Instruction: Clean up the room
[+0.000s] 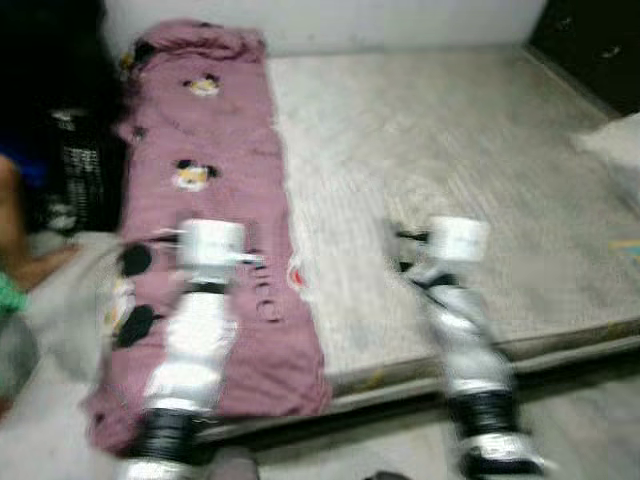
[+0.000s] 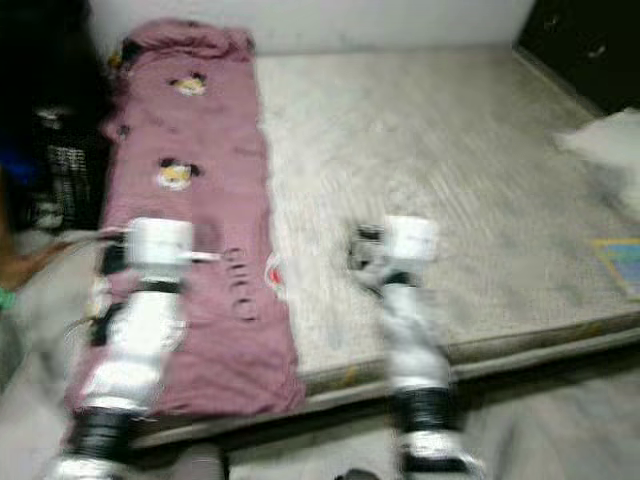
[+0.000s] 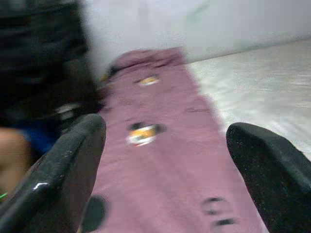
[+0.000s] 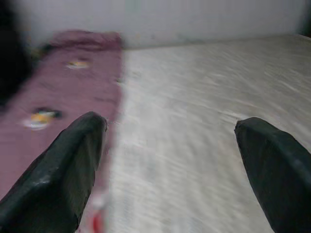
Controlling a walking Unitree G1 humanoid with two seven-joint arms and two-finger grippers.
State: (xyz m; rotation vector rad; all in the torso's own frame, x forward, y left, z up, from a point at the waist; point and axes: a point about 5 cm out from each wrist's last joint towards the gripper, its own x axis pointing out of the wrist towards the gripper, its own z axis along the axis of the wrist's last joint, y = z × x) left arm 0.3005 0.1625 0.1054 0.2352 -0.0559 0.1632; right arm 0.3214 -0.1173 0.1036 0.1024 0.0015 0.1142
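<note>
A mauve blanket with cartoon prints lies lengthwise along the left side of a bare grey mattress. Its far end is bunched up against the wall. Both silver arms reach out over the near edge of the bed, and the picture is blurred. My left arm is above the blanket's near end. In the left wrist view my left gripper is open over the mauve cloth, holding nothing. My right arm is over the bare mattress. My right gripper is open and empty, with the blanket's edge beside it.
A black crate stands in the dark corner left of the bed, with part of a person beside it. A white cloth or pillow lies at the mattress's right edge below a dark cabinet. A coloured flat item lies near it.
</note>
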